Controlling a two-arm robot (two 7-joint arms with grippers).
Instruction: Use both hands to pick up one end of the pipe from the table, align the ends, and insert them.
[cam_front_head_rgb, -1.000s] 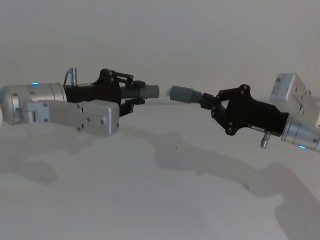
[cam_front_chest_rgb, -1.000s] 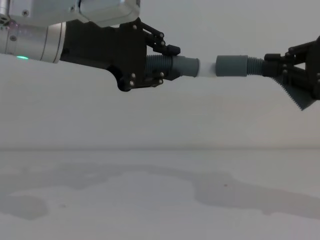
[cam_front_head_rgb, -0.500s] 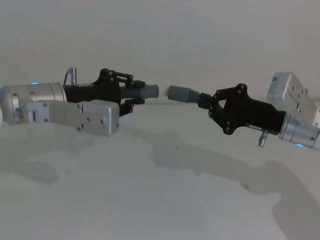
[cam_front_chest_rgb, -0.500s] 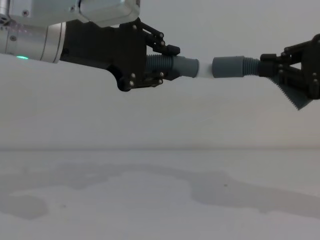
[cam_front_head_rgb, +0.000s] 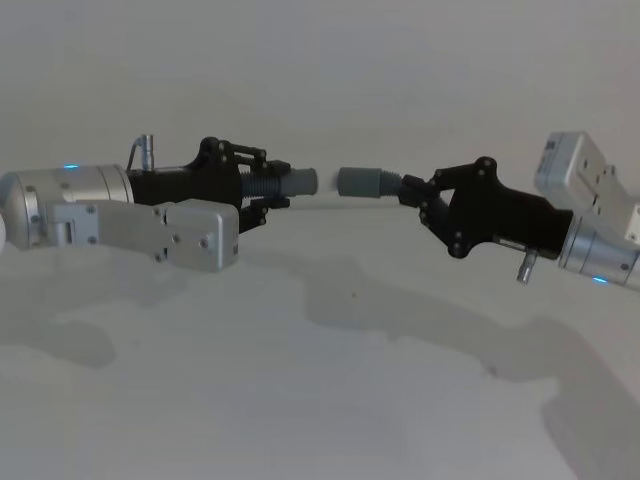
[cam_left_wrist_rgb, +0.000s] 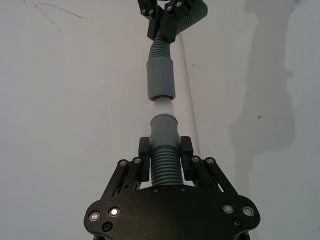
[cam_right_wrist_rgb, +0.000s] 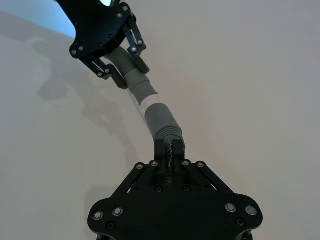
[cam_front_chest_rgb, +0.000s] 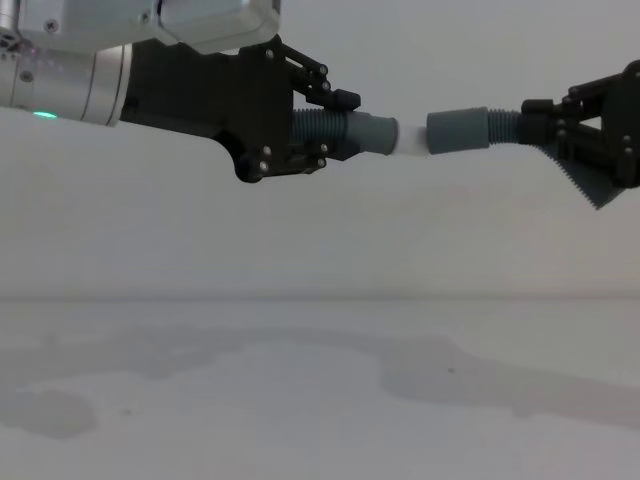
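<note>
Two short dark grey hose pieces hang in the air above the table (cam_front_chest_rgb: 320, 400), end to end, one in each gripper. Each piece has a ribbed, accordion-like middle and a smooth cylindrical cuff. The left pipe piece (cam_front_head_rgb: 285, 183) ends in a grey cuff with a narrower white tip (cam_left_wrist_rgb: 161, 107) — pale, smooth and slightly thinner than the cuff behind it. The right pipe piece (cam_front_head_rgb: 372, 184) ends in a plain, wider grey cuff (cam_front_chest_rgb: 458, 131) with a blunt open mouth.

In the left wrist view the white tip reaches right up to the mouth of the wider cuff (cam_left_wrist_rgb: 160, 80); whether it has gone inside cannot be told. In the chest view the two cuffs sit almost level, with the white tip bridging the short space between them. In the right wrist view the two pieces meet at a slight angle rather than in one straight line.

The left gripper (cam_front_head_rgb: 255, 185) — black plastic with bolted linkages, on a silver cylindrical wrist with a green light (cam_front_chest_rgb: 44, 115) — is clamped on the ribbed section of its piece, fingers (cam_left_wrist_rgb: 144, 157) pressed against either side of the ribs. The right gripper (cam_front_head_rgb: 418, 195), also black, is closed on the ribbed part of the other piece just behind the cuff.

The table is a flat matte white surface, faintly stained, carrying the soft shadows of both arms.
</note>
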